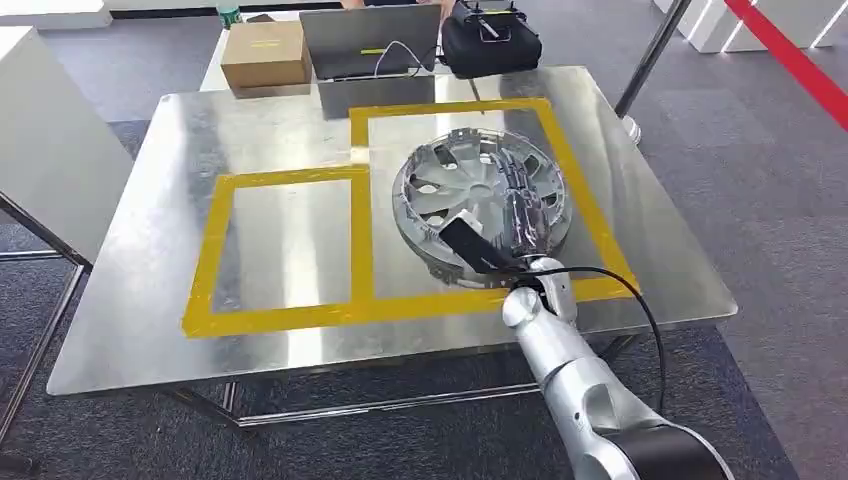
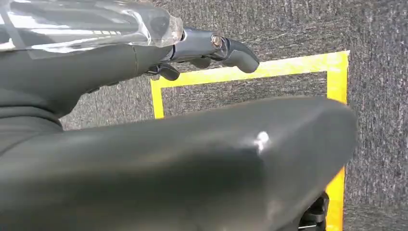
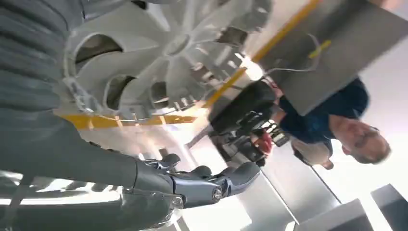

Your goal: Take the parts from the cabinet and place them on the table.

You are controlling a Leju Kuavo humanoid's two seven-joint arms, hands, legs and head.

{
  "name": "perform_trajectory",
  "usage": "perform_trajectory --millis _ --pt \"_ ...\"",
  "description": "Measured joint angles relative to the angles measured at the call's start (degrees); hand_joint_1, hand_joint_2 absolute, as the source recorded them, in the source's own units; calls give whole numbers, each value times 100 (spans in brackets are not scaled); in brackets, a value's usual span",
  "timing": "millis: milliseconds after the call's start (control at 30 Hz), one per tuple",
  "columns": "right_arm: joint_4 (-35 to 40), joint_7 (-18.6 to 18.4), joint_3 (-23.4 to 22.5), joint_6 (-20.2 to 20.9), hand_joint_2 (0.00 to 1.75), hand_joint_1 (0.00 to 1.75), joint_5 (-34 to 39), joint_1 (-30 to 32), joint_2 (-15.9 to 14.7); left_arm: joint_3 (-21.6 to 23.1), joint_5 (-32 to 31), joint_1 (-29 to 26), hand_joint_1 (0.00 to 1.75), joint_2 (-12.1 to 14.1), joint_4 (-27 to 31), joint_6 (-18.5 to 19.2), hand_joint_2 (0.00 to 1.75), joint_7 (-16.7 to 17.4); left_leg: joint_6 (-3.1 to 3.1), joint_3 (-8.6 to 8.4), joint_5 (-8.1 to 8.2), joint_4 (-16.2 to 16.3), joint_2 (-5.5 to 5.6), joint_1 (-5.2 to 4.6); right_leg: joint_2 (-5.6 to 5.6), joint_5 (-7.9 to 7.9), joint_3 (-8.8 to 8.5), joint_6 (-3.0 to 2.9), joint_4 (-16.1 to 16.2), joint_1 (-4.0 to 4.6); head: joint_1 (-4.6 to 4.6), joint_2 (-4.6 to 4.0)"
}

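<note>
Right hand (image 1: 525, 215) reaches over the wheel cover (image 1: 480, 200), fingers loosely curled, nothing visibly gripped; the cover lies flat on the steel surface (image 1: 130, 300) inside the right-hand yellow tape box (image 1: 590, 215); left hand (image 2: 207, 48) hangs over carpet, fingers loosely curled, holding nothing; a person (image 3: 337, 130) sits beyond the surface.

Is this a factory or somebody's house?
Probably a robot test lab: a metal table marked with yellow tape squares, a wheel cover on it, and a laptop behind.
</note>
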State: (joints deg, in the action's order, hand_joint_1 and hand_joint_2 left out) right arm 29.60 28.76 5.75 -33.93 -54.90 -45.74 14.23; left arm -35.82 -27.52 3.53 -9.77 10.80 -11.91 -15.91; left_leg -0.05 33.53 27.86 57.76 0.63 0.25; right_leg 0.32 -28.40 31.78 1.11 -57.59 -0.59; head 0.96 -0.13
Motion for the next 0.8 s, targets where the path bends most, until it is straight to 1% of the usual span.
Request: perform_trajectory --millis 67,167,200,300,400,433,500,533,600,700,800 --pt "610 86 19 237 175 0 481 213 0 -33 0 0 0 2 0 0 0 0 0 0 0 0 2 0 -1 0 -1 0 0 0 0 0" --pt "1789 125 102 379 175 0 1201 689 -42 -90 0 -1 0 2 0 6 0 0 0 1 1 0 1 0 -1 -1 0 0 0 -1 2 0" --pt "2161 123 146 409 175 0 1341 833 -72 -105 0 -1 0 4 0 7 0 0 0 1 1 0 1 -1 -1 -1 0 0 0 -2 0 0" --pt "2927 160 232 475 175 0 1646 1129 -146 -144 0 0 0 7 0 9 0 0 -1 -1 3 0 -3 -1 6 -1 2 0 2 -2 2 0" --pt "3784 396 236 808 175 0 2911 1524 -217 -199 20 -1 0 7 0 9 0 0 0 -2 2 0 5 -1 -4 -2 1 0 3 -1 2 0" --pt "4087 442 227 1001 175 0 3407 1661 -245 -219 37 -3 0 7 0 9 0 0 0 -2 2 0 3 -1 -4 -2 0 0 3 -1 4 0" --pt "4654 512 177 1361 175 0 4141 1994 -328 -249 50 -4 0 9 0 9 0 0 0 -3 2 -1 3 -1 -4 -2 -2 0 3 -1 0 0" --pt "4921 554 151 1556 0 0 4418 2166 -372 -269 52 -4 0 13 0 9 0 0 -1 -3 2 -1 2 -1 -3 -2 -1 0 3 -1 2 0" --pt "5371 698 105 1984 0 0 4877 2482 -448 -302 52 -4 0 20 0 9 0 0 -1 -3 3 -1 0 -1 0 -2 1 0 3 -1 0 0" --pt "5843 930 -5 2588 0 0 5563 2835 -542 -332 28 -2 0 28 0 26 0 0 -1 -4 4 -1 1 -1 -1 -2 0 0 4 -1 0 0" --pt "6319 1076 -169 3429 0 0 6252 3201 -608 -346 -46 -3 0 44 0 52 0 0 -1 -4 4 -1 1 -1 -2 -2 -1 0 4 -1 2 0"
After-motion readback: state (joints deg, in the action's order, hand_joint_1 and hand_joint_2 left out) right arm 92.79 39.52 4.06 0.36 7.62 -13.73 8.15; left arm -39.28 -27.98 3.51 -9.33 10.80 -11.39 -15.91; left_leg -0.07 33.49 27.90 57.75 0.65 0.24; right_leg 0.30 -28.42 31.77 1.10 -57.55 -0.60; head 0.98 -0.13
